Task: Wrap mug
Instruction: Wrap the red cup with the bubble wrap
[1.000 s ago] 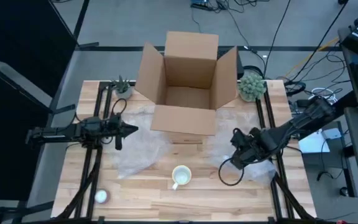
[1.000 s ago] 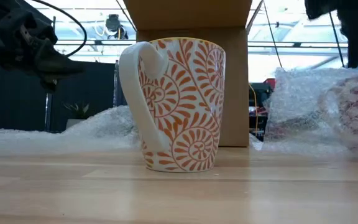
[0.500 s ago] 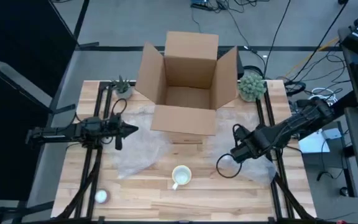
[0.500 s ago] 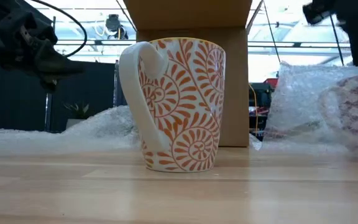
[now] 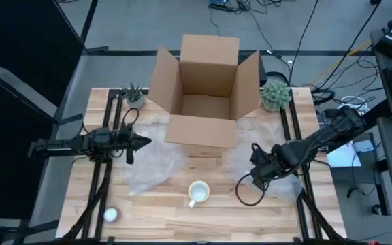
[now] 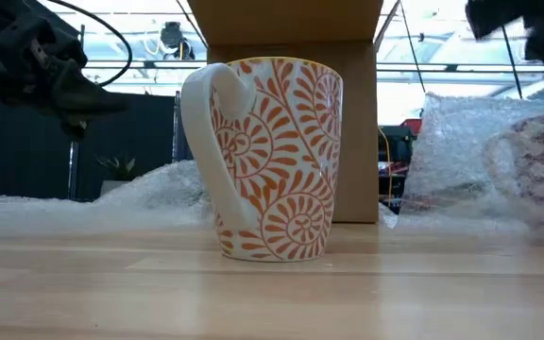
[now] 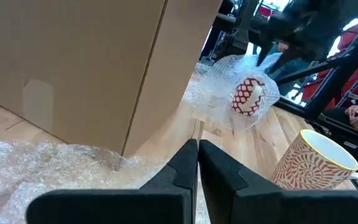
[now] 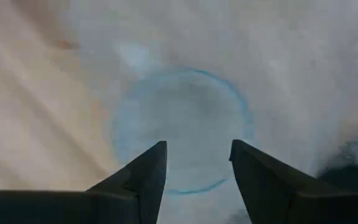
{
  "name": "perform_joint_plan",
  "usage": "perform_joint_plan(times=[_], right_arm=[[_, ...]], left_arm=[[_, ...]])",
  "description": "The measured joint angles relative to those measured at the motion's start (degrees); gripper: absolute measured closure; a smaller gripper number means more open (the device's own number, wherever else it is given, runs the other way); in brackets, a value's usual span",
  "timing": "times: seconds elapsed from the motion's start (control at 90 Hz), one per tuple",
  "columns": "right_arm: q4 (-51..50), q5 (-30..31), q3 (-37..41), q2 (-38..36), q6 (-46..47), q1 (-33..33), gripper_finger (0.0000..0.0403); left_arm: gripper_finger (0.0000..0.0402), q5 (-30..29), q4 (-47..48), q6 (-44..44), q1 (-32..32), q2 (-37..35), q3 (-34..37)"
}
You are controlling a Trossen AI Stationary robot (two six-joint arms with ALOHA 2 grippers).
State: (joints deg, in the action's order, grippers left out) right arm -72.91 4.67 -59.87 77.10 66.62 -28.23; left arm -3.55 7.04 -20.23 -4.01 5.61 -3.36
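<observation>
The orange-patterned mug (image 5: 198, 193) is standing upright near the table's (image 5: 162, 211) front edge. The right gripper (image 8: 194, 163) is hovering, jaws spread, over bubble wrap (image 5: 278, 178). The left gripper (image 7: 197, 163) is idling, jaws pressed together.

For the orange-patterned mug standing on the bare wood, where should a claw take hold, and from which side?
The orange-patterned mug stands upright and unwrapped, mouth open upward, its handle toward the table's front-left. Probably best from straight above, pinching the rim wall on the side away from the handle. The right claw, open over bubble wrap, is nearer.
</observation>
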Motion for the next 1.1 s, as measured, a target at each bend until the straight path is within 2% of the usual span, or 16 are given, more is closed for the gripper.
perform_joint_plan(times=[0.2, 0.433, 0.578, 0.733, 0.867, 1.1], right_arm=[[13.02, -0.27, 8.07, -0.04, -0.59, 0.15, 0.0245], [19.77, 0.88, 14.77, -0.57, 3.18, 0.55, 0.0247], [20.74, 1.46, 15.04, -0.56, 2.69, 0.52, 0.0247], [20.0, 1.13, 13.46, -0.07, -0.38, 0.5, 0.0246], [20.27, 1.19, 12.65, 0.0, -3.03, 0.48, 0.0246], [23.85, -0.55, 12.67, 0.0, -8.21, 0.44, 0.0245]], left_arm=[[0.0398, 0.0, 0.01, -0.04, 0.0, 0.0, 0.0], [0.0398, 0.0, 0.01, -0.29, 0.0, 0.0, 0.0], [0.0398, 0.03, -0.03, -0.65, 0.01, 0.0, 0.0], [0.0398, 0.93, -2.45, -5.33, 0.08, 0.0, 0.0], [0.0399, 2.1, -4.14, -6.38, 2.02, 0.56, -0.02], [0.0399, 0.92, -12.61, -6.44, 7.52, 7.74, -0.02]])
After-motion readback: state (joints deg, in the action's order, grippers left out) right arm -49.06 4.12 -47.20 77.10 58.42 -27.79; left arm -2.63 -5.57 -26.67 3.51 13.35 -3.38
